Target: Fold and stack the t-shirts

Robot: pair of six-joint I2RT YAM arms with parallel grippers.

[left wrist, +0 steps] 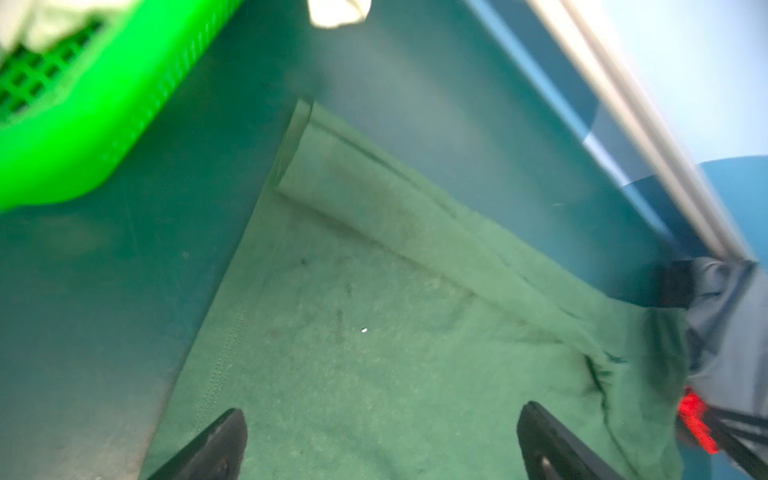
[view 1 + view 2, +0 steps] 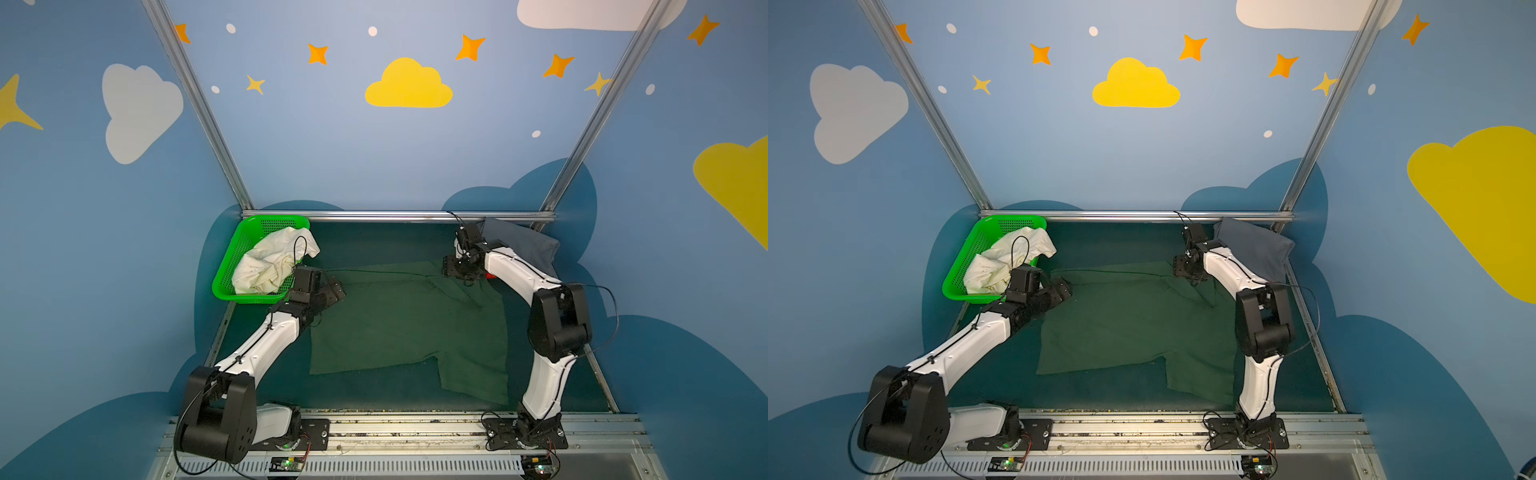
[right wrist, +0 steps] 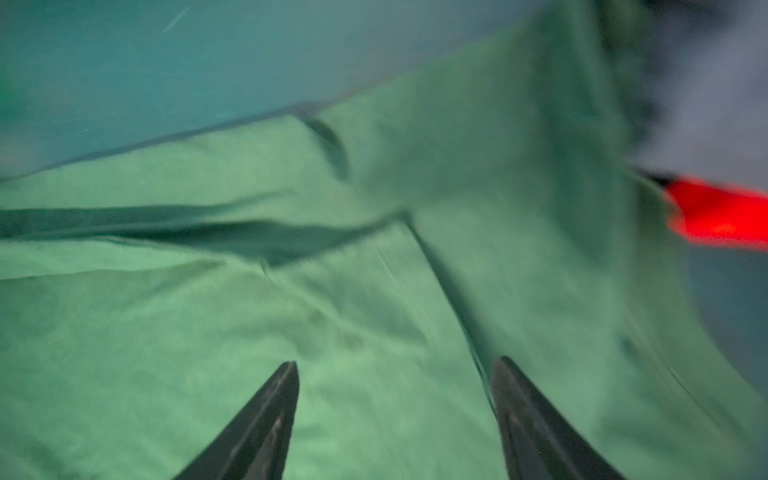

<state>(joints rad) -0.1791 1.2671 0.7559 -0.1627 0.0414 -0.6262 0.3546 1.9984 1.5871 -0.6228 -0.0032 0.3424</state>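
A large dark green t-shirt [image 2: 407, 328] [image 2: 1133, 328] lies spread on the mat, its far edge folded over [image 1: 374, 199]. My left gripper [image 2: 338, 291] [image 1: 382, 415] hovers open over its far left corner, nothing between the fingers. My right gripper [image 2: 451, 268] [image 3: 397, 365] stands open above the far right corner, over creased green cloth. A grey t-shirt [image 2: 523, 245] [image 2: 1258, 249] lies at the back right, with a sliver of red t-shirt [image 2: 490, 275] [image 3: 723, 216] under it. The cream-white t-shirt [image 2: 270, 262] [image 2: 1005, 262] sits crumpled in the basket.
The bright green basket [image 2: 222, 282] [image 1: 83, 137] stands at the back left, close beside my left wrist. A dark teal mat [image 2: 374, 245] covers the table. A metal rail [image 2: 399, 216] runs along the back edge, with blue walls on three sides.
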